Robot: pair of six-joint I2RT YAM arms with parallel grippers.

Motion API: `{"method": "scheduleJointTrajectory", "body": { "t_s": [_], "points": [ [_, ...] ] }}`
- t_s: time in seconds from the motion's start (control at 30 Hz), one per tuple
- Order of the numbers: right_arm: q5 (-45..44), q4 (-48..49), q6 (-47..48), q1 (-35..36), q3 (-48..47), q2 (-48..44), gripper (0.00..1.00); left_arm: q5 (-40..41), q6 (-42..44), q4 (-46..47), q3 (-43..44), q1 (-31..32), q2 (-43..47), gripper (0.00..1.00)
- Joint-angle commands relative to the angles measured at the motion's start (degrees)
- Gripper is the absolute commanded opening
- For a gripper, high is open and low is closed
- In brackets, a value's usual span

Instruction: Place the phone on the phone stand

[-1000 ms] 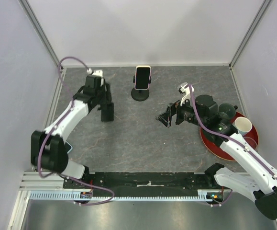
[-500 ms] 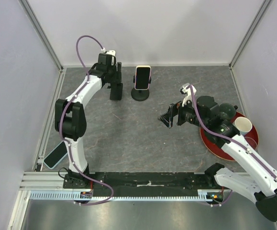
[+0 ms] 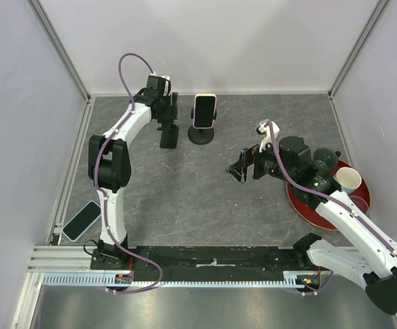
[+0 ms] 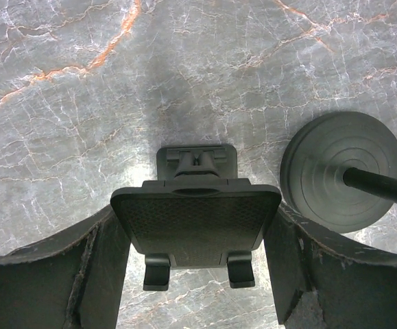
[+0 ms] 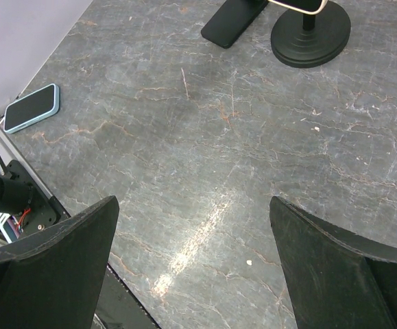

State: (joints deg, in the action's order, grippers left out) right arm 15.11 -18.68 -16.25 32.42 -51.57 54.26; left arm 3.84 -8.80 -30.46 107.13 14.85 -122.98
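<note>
Grey marbled stone is covering the table (image 3: 205,205), with pale panels closing it in. At its far middle a white-edged phone (image 3: 203,111) is already sitting upright in a black round-based stand (image 3: 201,134), so one placement is looking done. Just left of that stand, the left gripper (image 3: 166,116) is clenching a second black stand (image 4: 197,226), a flat cradle with a textured pad and two small feet, its jaws pressing both sides. A light-blue-cased phone (image 3: 81,221) is lying flat, well away from the round-based stand toward the near left corner, untouched. The right gripper (image 3: 241,168) is hanging released and empty, near and to the right of the round-based stand. By my reading, letting go of the cradle and fetching the blue-cased phone are remaining.
</note>
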Motion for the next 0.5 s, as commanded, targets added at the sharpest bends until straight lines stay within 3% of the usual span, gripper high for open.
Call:
{"method": "scheduleJointTrajectory", "body": {
  "t_s": [0.0,0.13,0.33,0.47],
  "points": [
    [-0.3,0.7,0.3,0.1,-2.5,-0.6,0.98,0.0,-2.1,-2.3,1.4,-0.1,0.5,0.72],
    [-0.1,0.6,0.4,0.1,-2.3,-0.6,0.98,0.1,-2.1,-2.3,-1.3,-0.2,5.4,0.94],
    [0.4,0.7,0.3,0.1,-2.1,-1.1,0.98,1.3,-3.9,-0.8,-13.8,-1.2,19.1,0.97],
    [0.4,0.7,0.3,0.1,-2.0,-0.8,0.98,2.7,-6.1,-0.9,-24.2,-5.1,35.1,0.98]
  ]
}}
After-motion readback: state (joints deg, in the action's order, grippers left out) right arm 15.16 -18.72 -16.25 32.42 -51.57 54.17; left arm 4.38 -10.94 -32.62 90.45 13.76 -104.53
